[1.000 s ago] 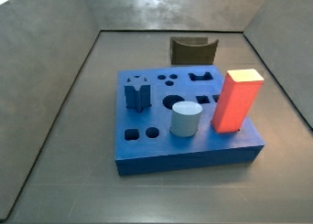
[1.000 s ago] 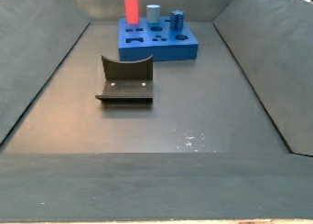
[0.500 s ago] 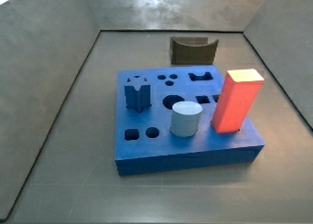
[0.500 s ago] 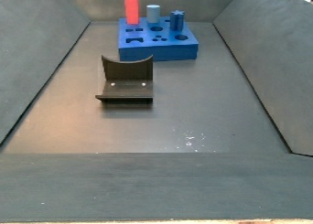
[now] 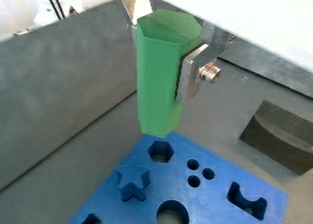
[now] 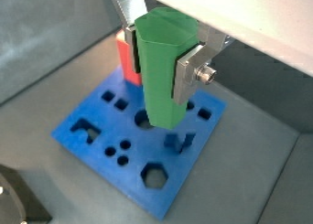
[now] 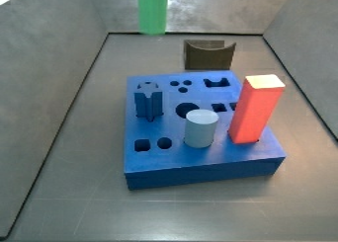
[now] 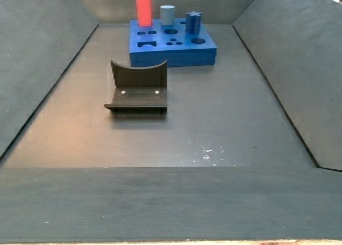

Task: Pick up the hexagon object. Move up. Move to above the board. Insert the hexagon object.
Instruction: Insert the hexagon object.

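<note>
End effector: high above the desk, its silver finger plates pressed against opposite sides of the hexagon object, so it holds the peg upright.
Fingers: one plate with its screw shows clearly in both wrist views; the opposite one is mostly hidden behind the peg.
Hexagon object: a green prism hanging vertically, lower end free; in a side view it shows at the top edge of the frame, well above the floor.
Change: half a second ago that side view held no green peg at all; now it has come into the frame from above, so the carry toward the board appears under way.
Meaning for the task: pick-up and lift look done; the peg seems roughly over the board, and alignment with a hole and the descent remain.
Board: thick blue block resting on the desk, unmoved since the earlier frames.
Board contents: a red block, a pale cylinder and a dark blue peg stand in their holes.
Open holes: a hexagonal hole lies empty.
Fixture: dark bracket apart from the board, empty.
</note>
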### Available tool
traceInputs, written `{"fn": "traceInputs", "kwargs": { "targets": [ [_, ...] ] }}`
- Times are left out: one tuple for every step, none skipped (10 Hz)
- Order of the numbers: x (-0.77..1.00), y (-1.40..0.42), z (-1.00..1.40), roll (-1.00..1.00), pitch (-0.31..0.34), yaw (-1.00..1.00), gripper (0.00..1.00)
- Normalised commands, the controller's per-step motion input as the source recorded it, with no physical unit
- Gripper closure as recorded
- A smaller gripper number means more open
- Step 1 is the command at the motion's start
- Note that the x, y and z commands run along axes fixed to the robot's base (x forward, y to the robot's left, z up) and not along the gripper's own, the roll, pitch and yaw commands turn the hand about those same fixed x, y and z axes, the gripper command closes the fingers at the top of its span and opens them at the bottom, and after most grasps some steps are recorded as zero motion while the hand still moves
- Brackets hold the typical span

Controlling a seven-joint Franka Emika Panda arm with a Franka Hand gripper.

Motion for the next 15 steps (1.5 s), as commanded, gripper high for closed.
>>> {"fn": "traceInputs", "kwargs": {
  "targets": [
    [-0.04, 0.28, -0.81, 0.0, -0.187, 0.0, 1.0],
    [-0.07, 0.31, -0.78, 0.0, -0.209, 0.0, 1.0],
    [-0.12, 0.35, -0.71, -0.05, -0.266, 0.05, 1.0],
    [-0.1, 0.33, -0.71, -0.01, -0.269, 0.14, 1.0],
    [-0.07, 0.25, -0.73, 0.0, -0.256, 0.24, 1.0],
    [0.0, 0.19, -0.65, 0.02, -0.189, 0.23, 1.0],
    [0.06, 0.12, -0.53, 0.0, -0.111, 0.29, 1.0],
    [0.14, 0.0, -0.56, 0.0, -0.067, 0.25, 1.0],
    [0.09, 0.0, -0.61, 0.04, -0.07, 0.22, 1.0],
    [0.01, 0.07, -0.59, 0.0, -0.11, 0.26, 1.0],
    [0.02, 0.03, -0.51, 0.0, -0.066, 0.25, 1.0],
    [0.0, 0.0, -0.3, 0.0, -0.031, 0.17, 1.0],
    [0.0, 0.0, 0.0, 0.0, 0.0, 0.05, 1.0],
    [0.0, 0.0, 0.04, 0.01, 0.0, 0.03, 1.0],
    [-0.11, 0.0, 0.0, 0.03, -0.019, 0.05, 1.0]
  ]
}}
